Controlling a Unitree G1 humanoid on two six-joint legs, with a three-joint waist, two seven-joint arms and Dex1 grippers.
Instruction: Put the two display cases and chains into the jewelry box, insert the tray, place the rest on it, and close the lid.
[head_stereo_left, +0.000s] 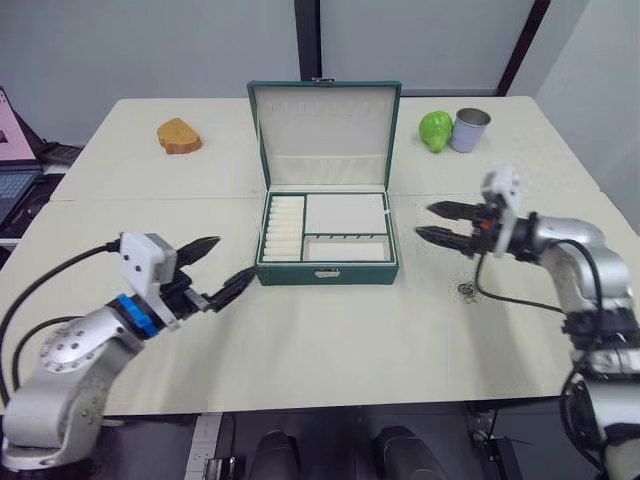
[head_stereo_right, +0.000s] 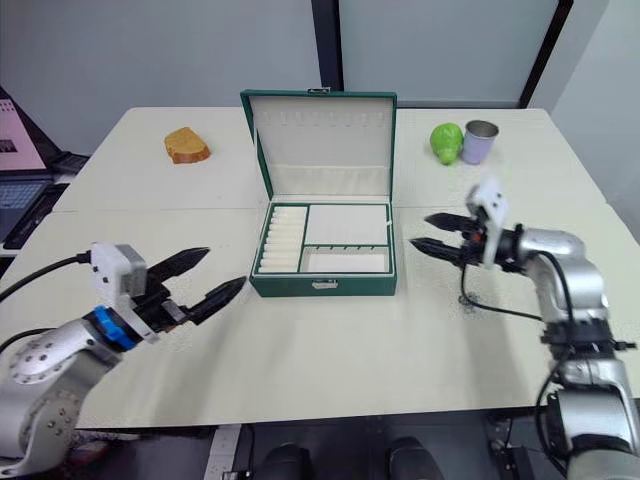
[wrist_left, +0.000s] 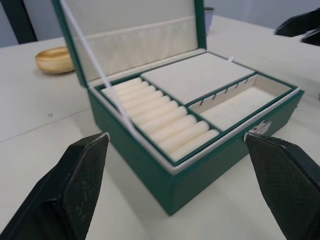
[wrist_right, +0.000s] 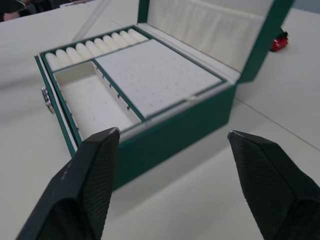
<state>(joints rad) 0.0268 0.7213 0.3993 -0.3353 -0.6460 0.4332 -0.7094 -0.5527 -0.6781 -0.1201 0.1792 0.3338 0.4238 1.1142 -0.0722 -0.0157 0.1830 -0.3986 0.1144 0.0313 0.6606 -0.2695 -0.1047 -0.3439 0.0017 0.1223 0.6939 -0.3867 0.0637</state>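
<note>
Flanking the jewelry box (head_stereo_left: 326, 240) on the desk (head_stereo_left: 330, 340), the two grippers sit at about its front edge: the left gripper (head_stereo_left: 212, 270) just off its front-left corner, the right gripper (head_stereo_left: 440, 222) beside its right wall, both with jaws spread wide and holding nothing. The tray (head_stereo_left: 326, 229) is already seated in the box, flush with the rim — ring rolls (wrist_left: 160, 120) along its left side, a flat cream pad (wrist_left: 197, 75) at the back right, a shallow slot (wrist_left: 245, 102) in front of that, all of them bare. A small chain-like bit (head_stereo_left: 466, 290) lies on the desk to the right of the box, near the right arm; I cannot tell what it is. The lid (head_stereo_left: 325, 135) stands upright behind the box. If closing is the step in hand, I would judge it best to reach behind the lid's top edge and tip it forward slowly, keeping the other gripper off the rim — so the clasp (wrist_left: 257, 129) meets cleanly.
</note>
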